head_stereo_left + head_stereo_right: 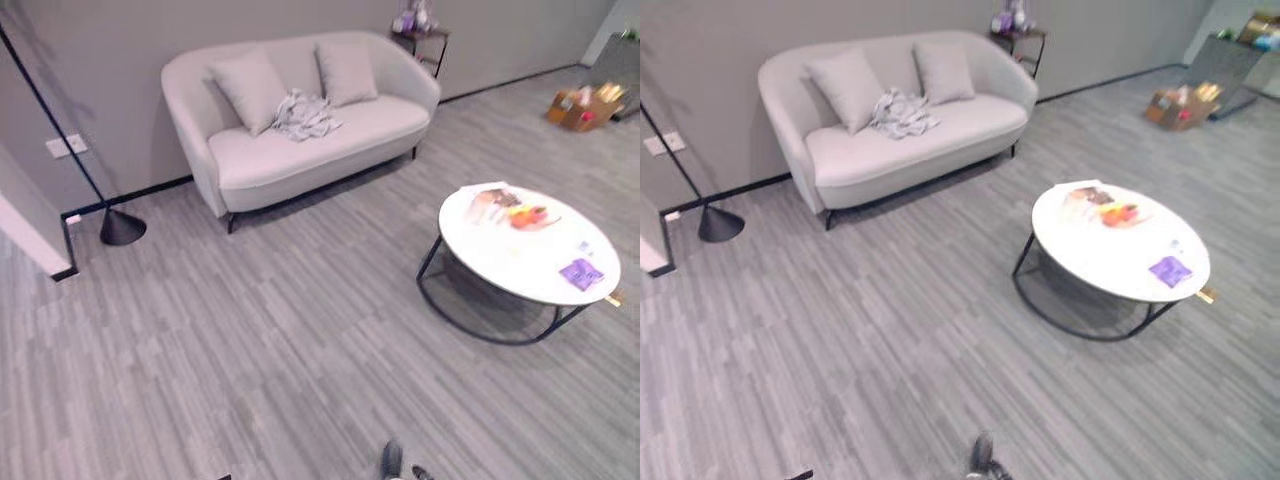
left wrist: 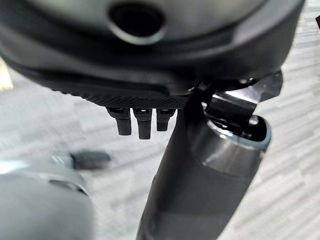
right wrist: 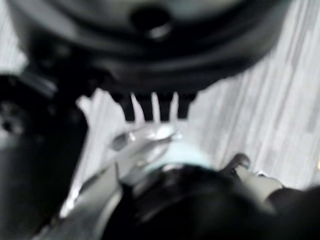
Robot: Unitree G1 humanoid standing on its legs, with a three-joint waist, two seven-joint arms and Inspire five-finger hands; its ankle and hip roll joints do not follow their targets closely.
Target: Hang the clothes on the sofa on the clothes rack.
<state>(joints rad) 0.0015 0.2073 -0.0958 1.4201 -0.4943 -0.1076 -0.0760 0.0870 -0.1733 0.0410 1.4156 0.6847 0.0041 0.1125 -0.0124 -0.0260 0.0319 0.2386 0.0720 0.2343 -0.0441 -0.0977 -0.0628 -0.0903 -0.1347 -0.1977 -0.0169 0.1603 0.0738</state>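
A crumpled grey-white garment lies on the seat of a light two-seat sofa against the far wall, between two cushions. The sofa stands well away from me across the floor. My left hand hangs over the floor in the left wrist view, its fingers straight and holding nothing. My right hand hangs the same way in the right wrist view, fingers straight and empty. Neither hand is near the garment.
A round white table on a black wire frame stands at the right, with snack packets and a purple packet on it. A slanted black pole on a cone base stands left of the sofa. A cardboard box sits far right.
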